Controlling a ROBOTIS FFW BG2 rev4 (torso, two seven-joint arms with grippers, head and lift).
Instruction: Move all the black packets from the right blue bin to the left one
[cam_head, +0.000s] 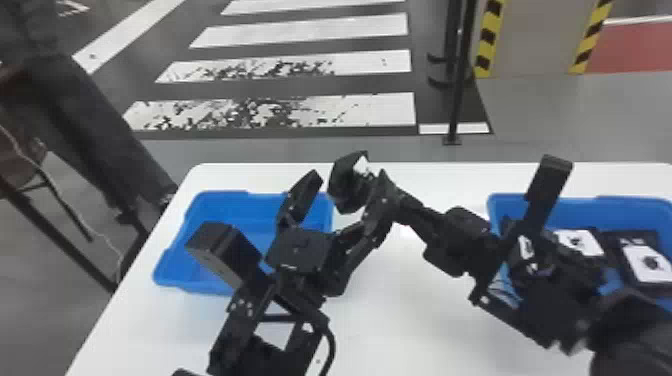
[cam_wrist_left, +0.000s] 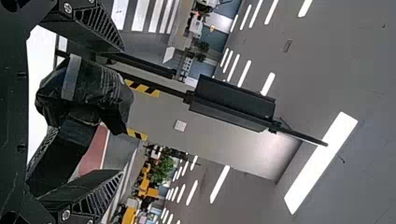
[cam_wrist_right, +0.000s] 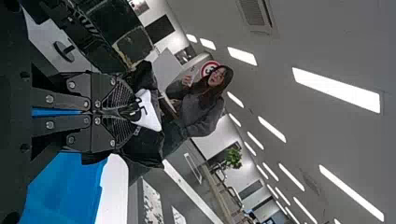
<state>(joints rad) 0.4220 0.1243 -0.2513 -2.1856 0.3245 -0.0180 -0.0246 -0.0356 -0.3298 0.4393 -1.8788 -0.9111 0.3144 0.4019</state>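
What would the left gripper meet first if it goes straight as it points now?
Probably the crumpled, shiny black packet held in the right gripper, though its exact depth is unclear.

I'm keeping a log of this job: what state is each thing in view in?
Left gripper: open.
Right gripper: shut on a black packet.
Held packet: raised, creased, label showing.
Left blue bin: open-topped, upright on the table, partly hidden.
Right blue bin: open-topped, with at least two packets inside.
Packets inside: lying label up.
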